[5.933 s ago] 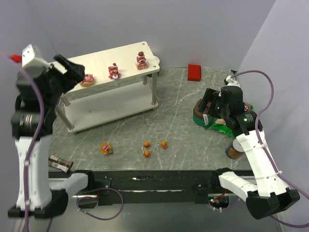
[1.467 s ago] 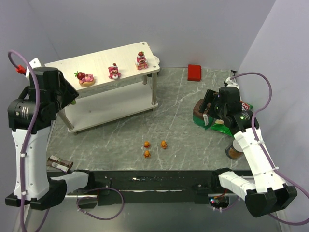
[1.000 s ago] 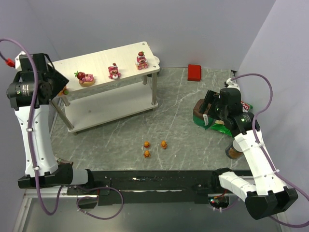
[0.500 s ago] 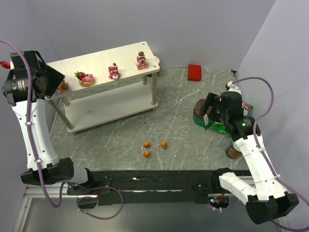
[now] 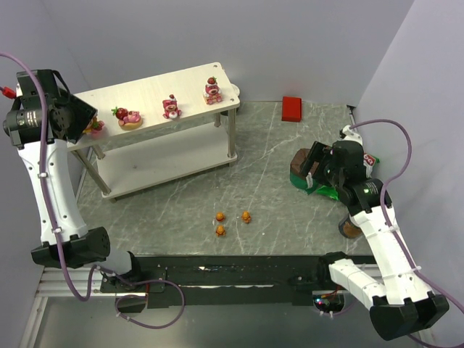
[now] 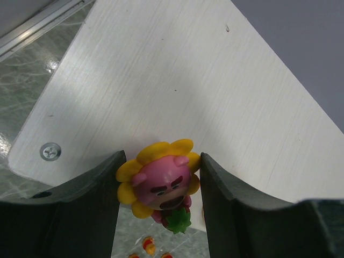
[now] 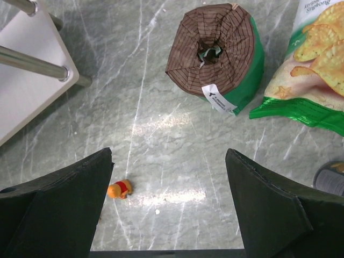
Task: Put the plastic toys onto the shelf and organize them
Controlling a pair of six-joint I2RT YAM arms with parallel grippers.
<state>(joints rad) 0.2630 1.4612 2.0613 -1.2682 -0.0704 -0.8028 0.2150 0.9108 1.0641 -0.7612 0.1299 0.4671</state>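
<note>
Left claw (image 6: 161, 161) clenched on the flower-faced toy (image 6: 161, 185), one jaw against each side of its yellow petals. The toy's face looks back up the claw.

- Toy hangs at the shelf's (image 6: 177, 91) left-end corner, over the top board's edge. From above, left claw (image 5: 85, 125) and toy (image 5: 93, 129) sit over that end of the shelf (image 5: 156, 90).
- Bare board lies ahead of the toy, towards the three strawberry bears (image 5: 172, 106) along the top.
- Judgement: placing needs a short carry inward over the board before release, or the toy may drop off the corner.

Right claw (image 7: 167, 156) spread wide and empty, hovering well right of the shelf. Three small orange bears (image 5: 220, 216) on the desk (image 5: 275, 145) in front of the shelf. Which arm reaches them best is unclear.
</note>
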